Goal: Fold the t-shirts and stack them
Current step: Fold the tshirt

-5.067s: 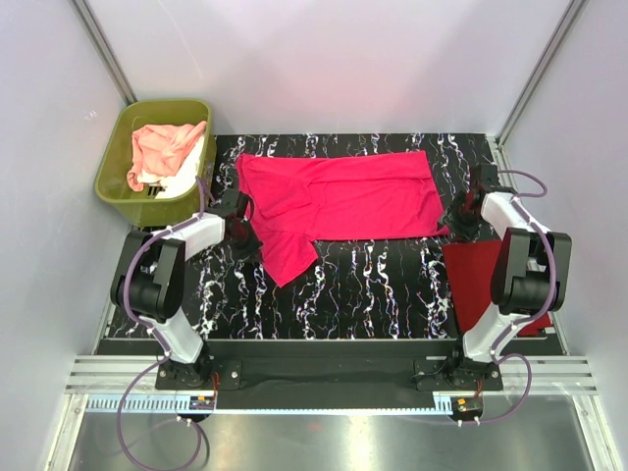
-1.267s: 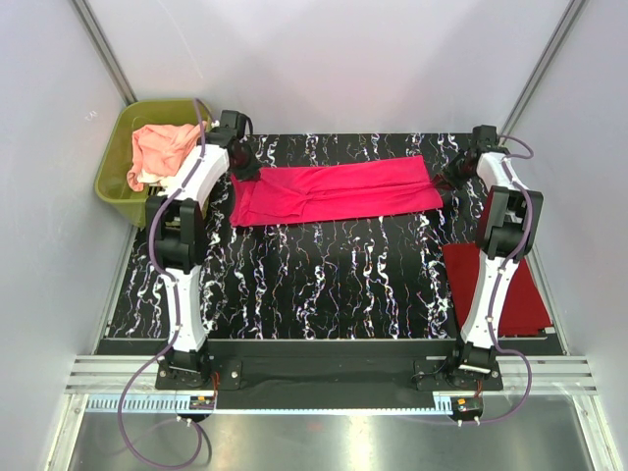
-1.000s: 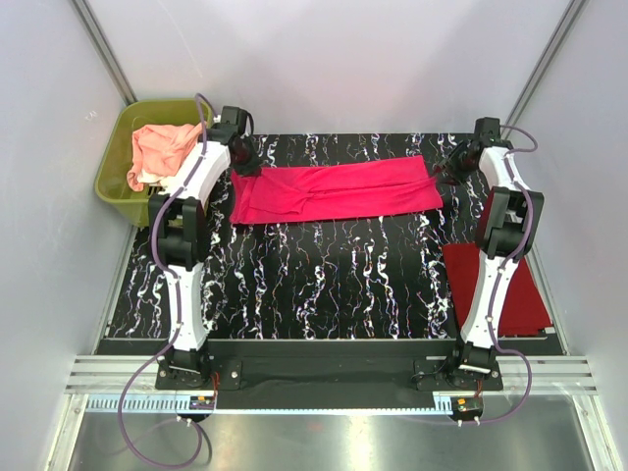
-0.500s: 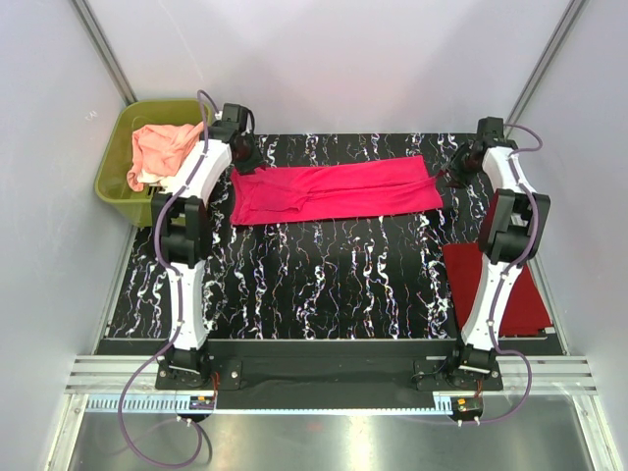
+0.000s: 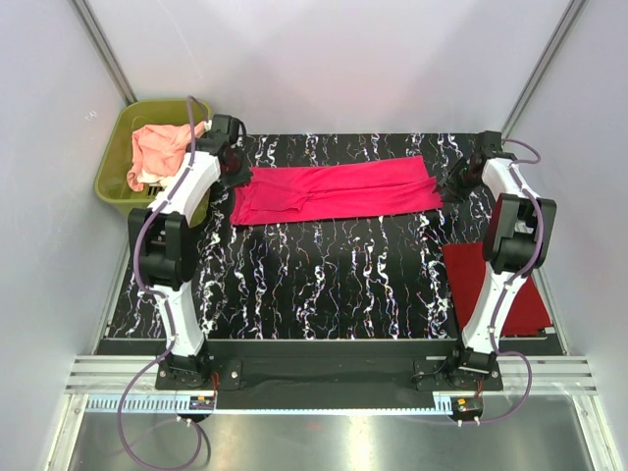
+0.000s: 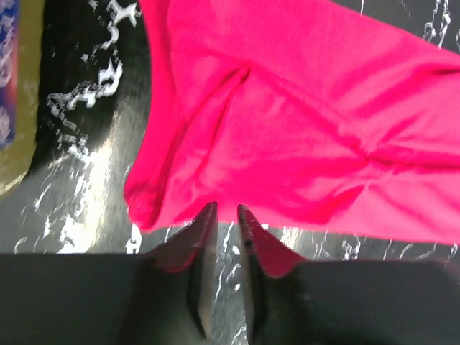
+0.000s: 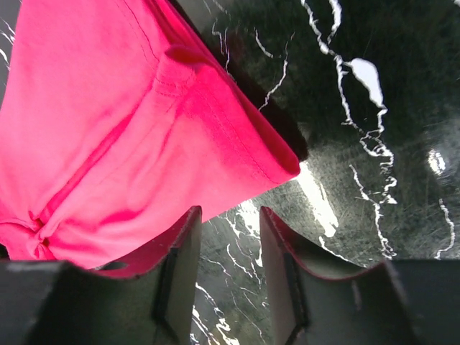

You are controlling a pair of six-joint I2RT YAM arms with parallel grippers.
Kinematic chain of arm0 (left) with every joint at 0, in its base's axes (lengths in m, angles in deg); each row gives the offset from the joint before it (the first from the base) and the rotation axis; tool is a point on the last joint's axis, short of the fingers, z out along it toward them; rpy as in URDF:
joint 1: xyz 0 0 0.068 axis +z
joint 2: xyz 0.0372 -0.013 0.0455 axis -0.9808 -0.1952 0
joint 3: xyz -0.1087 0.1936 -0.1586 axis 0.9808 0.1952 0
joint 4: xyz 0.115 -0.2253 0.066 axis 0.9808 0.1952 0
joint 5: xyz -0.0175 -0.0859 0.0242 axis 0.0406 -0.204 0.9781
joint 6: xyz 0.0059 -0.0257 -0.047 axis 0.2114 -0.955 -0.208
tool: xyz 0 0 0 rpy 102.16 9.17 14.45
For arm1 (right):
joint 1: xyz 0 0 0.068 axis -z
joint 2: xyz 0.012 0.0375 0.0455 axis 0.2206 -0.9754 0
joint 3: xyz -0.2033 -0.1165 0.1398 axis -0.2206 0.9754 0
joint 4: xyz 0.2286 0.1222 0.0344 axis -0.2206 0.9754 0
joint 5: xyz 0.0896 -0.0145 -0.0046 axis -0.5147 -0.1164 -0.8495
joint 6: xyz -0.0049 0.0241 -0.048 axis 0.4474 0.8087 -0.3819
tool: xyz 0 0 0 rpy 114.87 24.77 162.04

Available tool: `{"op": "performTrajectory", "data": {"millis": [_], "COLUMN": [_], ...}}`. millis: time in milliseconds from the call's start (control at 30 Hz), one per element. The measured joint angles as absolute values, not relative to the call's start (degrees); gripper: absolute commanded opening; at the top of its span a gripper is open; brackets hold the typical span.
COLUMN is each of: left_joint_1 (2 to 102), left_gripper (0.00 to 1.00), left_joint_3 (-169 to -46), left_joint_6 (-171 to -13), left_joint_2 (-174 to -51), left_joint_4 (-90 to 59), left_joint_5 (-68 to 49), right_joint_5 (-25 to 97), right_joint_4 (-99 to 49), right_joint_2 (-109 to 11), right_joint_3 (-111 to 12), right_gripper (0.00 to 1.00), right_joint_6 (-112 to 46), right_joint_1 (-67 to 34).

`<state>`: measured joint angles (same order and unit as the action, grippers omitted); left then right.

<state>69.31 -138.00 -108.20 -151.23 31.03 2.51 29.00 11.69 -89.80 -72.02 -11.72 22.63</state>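
Note:
The hot pink t-shirt (image 5: 334, 191) lies folded lengthwise into a long band across the far part of the table. My left gripper (image 5: 235, 167) is at its left end. In the left wrist view the gripper (image 6: 224, 208) is open by a narrow gap, empty, just off the shirt's (image 6: 287, 129) edge. My right gripper (image 5: 461, 179) is at the shirt's right end. In the right wrist view it (image 7: 230, 212) is open and empty, beside the shirt's (image 7: 108, 129) corner. The darker red t-shirt (image 5: 496, 285) lies folded at the near right. The peach-pink t-shirt (image 5: 162, 147) and the white t-shirt (image 5: 147, 180) lie in the tub.
The olive-green tub (image 5: 116, 162) stands off the table's far left corner, close to my left arm. The black marbled table (image 5: 324, 275) is walled in by white panels on the left, back and right. The red shirt hangs a little over the table's right edge.
Since five seconds ago the pink shirt was folded from a spread shape into a band. In the last second both grippers have moved slightly toward the table's near side; the shirt has stayed still.

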Motion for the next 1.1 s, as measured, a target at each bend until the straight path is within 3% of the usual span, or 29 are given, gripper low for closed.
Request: {"op": "performTrajectory", "data": {"millis": [100, 233, 300, 833, 1100], "left_joint_1": [69.31, 69.27, 69.38, 71.74, 71.89], "left_gripper": [0.11, 0.06, 0.02, 0.00, 0.00], "left_joint_3": [-134.98, -131.61, -130.72, -124.77, -122.26], "left_joint_6": [-107.65, -107.28, -107.30, -108.92, -109.93], "left_joint_2": [-149.20, -149.53, -150.21, -154.78, -155.04], "left_joint_4": [30.04, 28.97, 28.93, 28.10, 28.01], "left_joint_5": [2.49, 2.51, 2.51, 4.43, 5.04], "right_joint_5": [28.94, 28.81, 28.46, 29.51, 32.65], "right_joint_4": [11.45, 10.95, 10.88, 8.15, 5.00], "right_joint_2": [-89.80, -89.82, -89.87, -95.61, -92.05], "right_joint_3": [-71.38, -71.38, -71.41, -71.43, -64.92], "right_gripper": [0.38, 0.18, 0.14, 0.14, 0.14], "right_joint_6": [-11.57, -11.22, -11.00, -11.41, -11.78], "right_joint_1": [22.24, 21.50, 21.21, 20.89, 20.91]}}
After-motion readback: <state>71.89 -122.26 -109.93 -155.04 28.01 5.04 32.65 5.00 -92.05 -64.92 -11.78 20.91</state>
